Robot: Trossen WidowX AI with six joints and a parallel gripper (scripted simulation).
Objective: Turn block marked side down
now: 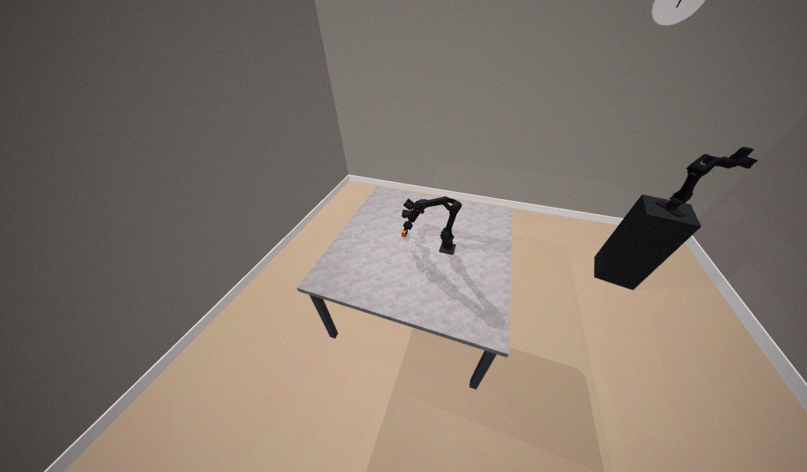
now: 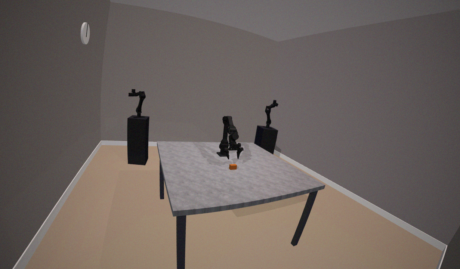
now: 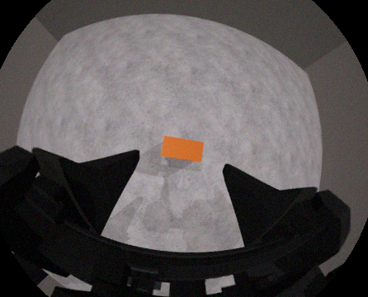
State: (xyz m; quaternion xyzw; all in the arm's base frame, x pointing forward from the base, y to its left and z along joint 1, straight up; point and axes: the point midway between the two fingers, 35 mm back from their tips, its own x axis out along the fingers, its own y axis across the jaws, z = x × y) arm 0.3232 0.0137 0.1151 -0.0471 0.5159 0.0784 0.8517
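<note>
An orange block [image 1: 404,233] [image 2: 232,166] [image 3: 182,148] rests flat on the grey table [image 1: 358,275] [image 2: 204,190] [image 3: 172,62]. Its upper face in the wrist view is plain orange. No dark mark shows on any face in view; its underside is hidden. My gripper [image 2: 233,158] [image 3: 182,162] is wide open and empty. It points down above the table, clear of the block. In the wrist view the block lies a little beyond the fingertips, between their lines, slightly turned.
My arm's base [image 1: 447,249] stands on the table behind the block as seen in the exterior view. Two other arms stand on dark pedestals [image 2: 137,140] [image 2: 266,138] off the table; one pedestal [image 1: 643,246] also shows in the top view.
</note>
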